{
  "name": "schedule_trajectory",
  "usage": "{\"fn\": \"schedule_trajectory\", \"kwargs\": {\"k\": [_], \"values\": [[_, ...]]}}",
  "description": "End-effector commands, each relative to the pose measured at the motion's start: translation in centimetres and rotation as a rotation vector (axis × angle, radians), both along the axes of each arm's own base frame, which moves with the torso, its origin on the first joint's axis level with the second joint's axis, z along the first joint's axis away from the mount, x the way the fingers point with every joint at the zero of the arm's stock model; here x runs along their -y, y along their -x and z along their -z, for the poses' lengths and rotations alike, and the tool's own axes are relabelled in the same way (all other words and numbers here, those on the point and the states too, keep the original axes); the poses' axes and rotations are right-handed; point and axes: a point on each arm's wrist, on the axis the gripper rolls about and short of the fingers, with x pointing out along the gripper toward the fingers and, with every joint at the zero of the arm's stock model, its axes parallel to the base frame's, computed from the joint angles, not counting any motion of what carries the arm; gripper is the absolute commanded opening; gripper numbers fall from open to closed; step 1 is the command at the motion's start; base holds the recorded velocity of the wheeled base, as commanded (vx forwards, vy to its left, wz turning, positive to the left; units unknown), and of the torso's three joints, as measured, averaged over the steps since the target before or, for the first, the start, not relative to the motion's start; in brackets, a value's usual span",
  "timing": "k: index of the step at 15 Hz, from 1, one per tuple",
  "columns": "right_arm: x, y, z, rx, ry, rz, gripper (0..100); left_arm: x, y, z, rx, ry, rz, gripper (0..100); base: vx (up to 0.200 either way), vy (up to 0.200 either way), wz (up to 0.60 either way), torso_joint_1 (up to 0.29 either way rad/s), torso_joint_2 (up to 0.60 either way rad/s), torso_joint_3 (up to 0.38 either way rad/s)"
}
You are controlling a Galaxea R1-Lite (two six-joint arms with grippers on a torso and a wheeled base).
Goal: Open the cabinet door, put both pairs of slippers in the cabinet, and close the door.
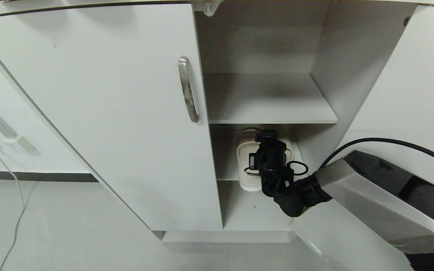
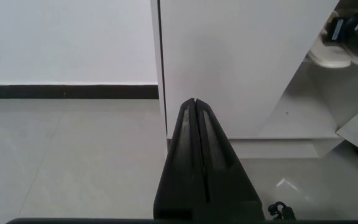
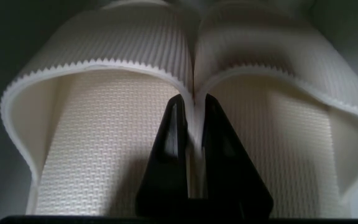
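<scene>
Slippers (image 1: 244,169): one cream pair, side by side, toes pointing into the cabinet (image 1: 317,56). They sit at the second shelf (image 1: 226,175), heels hanging past its front edge. Can't tell whether the soles rest on the shelf or are held just above it.

Right tool (image 3: 192,109): nearly closed, one finger inside each slipper, pinching the two touching inner walls of the uppers together.

Left tool (image 2: 194,106): fingers pressed together, nothing in it, over the floor (image 2: 61,162) near the cabinet's bottom corner.

Right door (image 1: 413,86) is open, left door (image 1: 100,105) closed.

Handling, my read:
- Looks like foam: light, soft, not fragile. The ribbed texture should give decent friction.
- The walls flex under the pinch, so the pair can sag or splay around the grip. One slipper could slip out if the squeeze eases.
- The shared inner walls are the sensible place to hold, since one pinch carries both.
- With the heels overhanging, the pair probably needs to go deeper before release, or the door may catch them.
</scene>
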Motion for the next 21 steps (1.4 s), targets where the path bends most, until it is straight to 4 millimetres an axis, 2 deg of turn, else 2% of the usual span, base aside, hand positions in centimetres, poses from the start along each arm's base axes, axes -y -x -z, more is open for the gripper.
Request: {"fn": "schedule_trajectory", "kwargs": {"k": [1, 6, 11, 12, 15, 18, 19, 20, 21], "values": [[0.0, -1.7, 0.1, 0.015, -0.012, -0.005, 0, 0.0, 0.0, 0.0, -0.001, 0.001, -0.001, 0, 0.000, 0.000, 0.00, 0.000, 0.00, 0.000], [-0.1, -3.0, 0.4, 0.014, -0.006, -0.015, 0, 0.0, 0.0, 0.0, -0.001, 0.001, -0.001, 0, 0.000, 0.000, 0.00, 0.000, 0.00, 0.000], [0.1, -3.4, 0.7, 0.010, -0.003, -0.012, 0, 0.0, 0.0, 0.0, -0.001, 0.002, -0.003, 0, 0.000, 0.000, 0.00, 0.000, 0.00, 0.000], [0.1, -3.4, 0.7, 0.009, -0.002, -0.012, 100, 0.0, 0.0, 0.0, 0.000, 0.002, -0.003, 0, 0.000, 0.000, 0.00, 0.000, 0.00, 0.000], [0.4, -2.5, 0.5, -0.012, 0.012, -0.016, 100, 0.0, 0.0, 0.0, -0.001, 0.001, -0.003, 0, 0.000, 0.000, 0.00, 0.000, 0.00, 0.000], [0.7, -0.4, -1.2, 0.000, 0.002, -0.033, 100, 0.0, 0.0, 0.0, -0.001, -0.001, -0.001, 0, 0.000, 0.000, 0.00, 0.000, 0.00, 0.000], [0.8, 1.1, -1.9, 0.005, -0.001, -0.050, 100, 0.0, 0.0, 0.0, -0.001, -0.001, -0.001, 0, 0.000, 0.000, 0.00, 0.000, 0.00, 0.000], [0.9, 1.7, -2.2, 0.007, -0.003, -0.056, 100, 0.0, 0.0, 0.0, -0.001, -0.001, -0.001, 0, 0.000, 0.000, 0.00, 0.000, 0.00, 0.000], [1.0, 3.8, -2.8, 0.002, 0.001, -0.079, 100, 0.0, 0.0, 0.0, -0.001, -0.001, -0.001, 0, 0.000, 0.000, 0.00, 0.000, 0.00, 0.000]]}}
